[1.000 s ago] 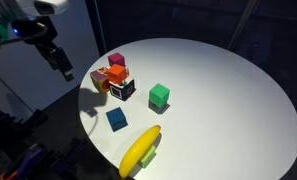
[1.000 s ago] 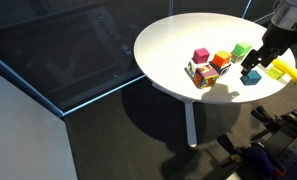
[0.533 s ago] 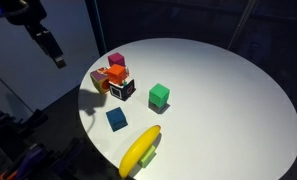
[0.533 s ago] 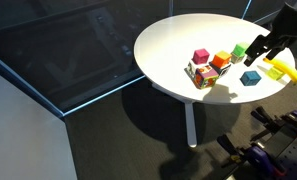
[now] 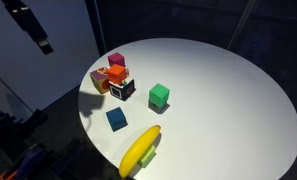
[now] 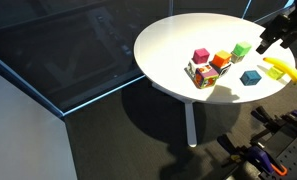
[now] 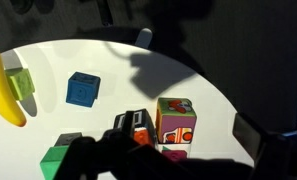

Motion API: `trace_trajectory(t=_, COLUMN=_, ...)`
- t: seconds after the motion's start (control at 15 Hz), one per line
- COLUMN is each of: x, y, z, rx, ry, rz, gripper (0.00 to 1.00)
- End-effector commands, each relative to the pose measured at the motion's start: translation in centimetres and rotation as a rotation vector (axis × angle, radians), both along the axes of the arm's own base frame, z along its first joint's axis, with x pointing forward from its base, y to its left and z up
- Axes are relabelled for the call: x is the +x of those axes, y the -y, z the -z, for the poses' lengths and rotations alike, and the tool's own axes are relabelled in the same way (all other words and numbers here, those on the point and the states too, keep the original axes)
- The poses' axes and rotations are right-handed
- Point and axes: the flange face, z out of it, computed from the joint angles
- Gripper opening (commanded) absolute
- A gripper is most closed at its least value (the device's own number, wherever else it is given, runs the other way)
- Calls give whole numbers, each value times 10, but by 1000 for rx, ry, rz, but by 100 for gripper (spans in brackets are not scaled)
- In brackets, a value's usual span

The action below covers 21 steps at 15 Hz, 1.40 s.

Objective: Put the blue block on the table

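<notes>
The blue block [image 5: 116,119] lies alone on the round white table [image 5: 218,90], near its edge between the banana and the cube cluster. It also shows in the other exterior view [image 6: 250,77] and in the wrist view [image 7: 83,89]. My gripper [image 5: 36,32] is open and empty. It hangs high above and off to the side of the table, also seen in an exterior view [image 6: 273,32]. In the wrist view only its dark blurred fingers [image 7: 168,160] show along the bottom edge.
A green cube [image 5: 159,95], a magenta cube [image 5: 116,61], an orange cube [image 5: 118,73] and a patterned cube [image 5: 123,88] sit on the table. A yellow banana [image 5: 140,150] lies on a pale green piece at the table's edge. The floor around is dark.
My gripper has moved up and away from the table, further from the blue block. The blue block and the other cubes have stayed where they were.
</notes>
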Motion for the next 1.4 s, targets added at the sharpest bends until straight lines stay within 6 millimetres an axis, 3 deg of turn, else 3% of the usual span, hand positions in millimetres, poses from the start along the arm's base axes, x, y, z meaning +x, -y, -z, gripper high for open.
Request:
trace_trajectory(t=0.0, x=-7, y=1, z=-24, rx=-5, ry=-29, rz=3, gripper=100)
trace_trajectory(t=0.6, x=-21, y=0, z=-53, rx=-74, ry=-83, rz=-48, gripper=100)
trace_trajectory(t=0.67, x=-19, y=-3, z=-43, rx=-48, ry=-78, rz=-37, gripper=100)
trace_trajectory(t=1.33, x=-20, y=-3, z=-46, rx=-54, ry=-75, rz=-38, gripper=100)
